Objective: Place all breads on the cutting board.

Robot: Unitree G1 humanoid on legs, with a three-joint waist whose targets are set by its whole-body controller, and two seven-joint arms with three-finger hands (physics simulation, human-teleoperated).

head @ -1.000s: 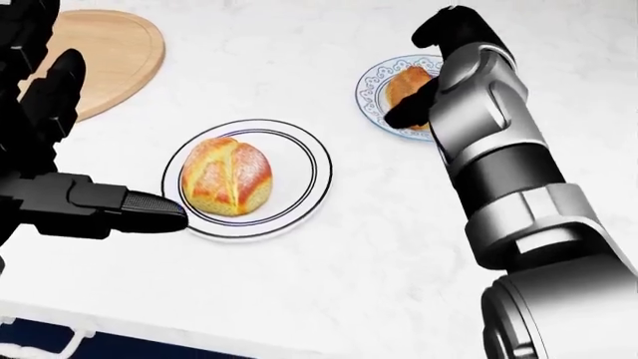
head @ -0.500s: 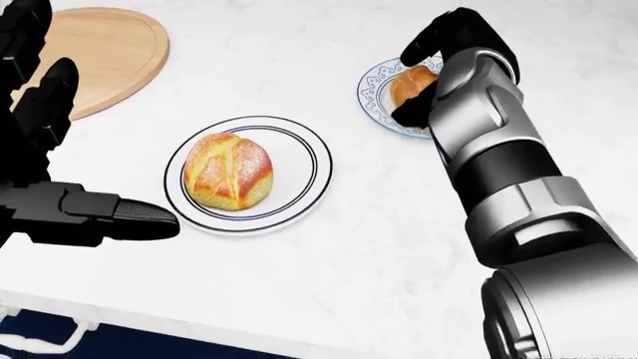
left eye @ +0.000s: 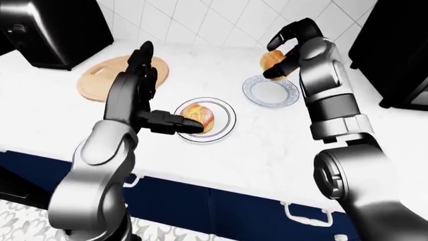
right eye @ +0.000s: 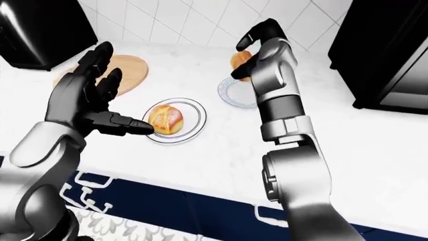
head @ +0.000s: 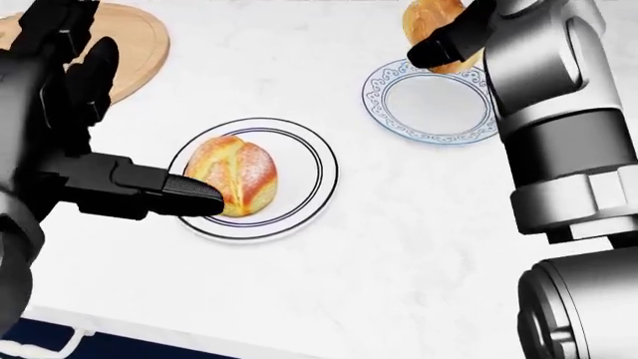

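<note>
Right hand: my right hand (left eye: 289, 50) has its fingers (left eye: 273, 74) closed round the small bun (left eye: 272, 60), held above the blue-patterned plate (left eye: 270, 92), clear of it.
Left hand: my left hand (right eye: 90, 108) is spread wide, one finger pointing at the round loaf (head: 232, 174), gripping nothing.
Round loaf: lies on the black-ringed plate (head: 309, 173) on the white counter (head: 379, 247).
Cutting board: the round wooden cutting board (left eye: 100, 80) sits at the left-eye view's upper left, bare of bread.
</note>
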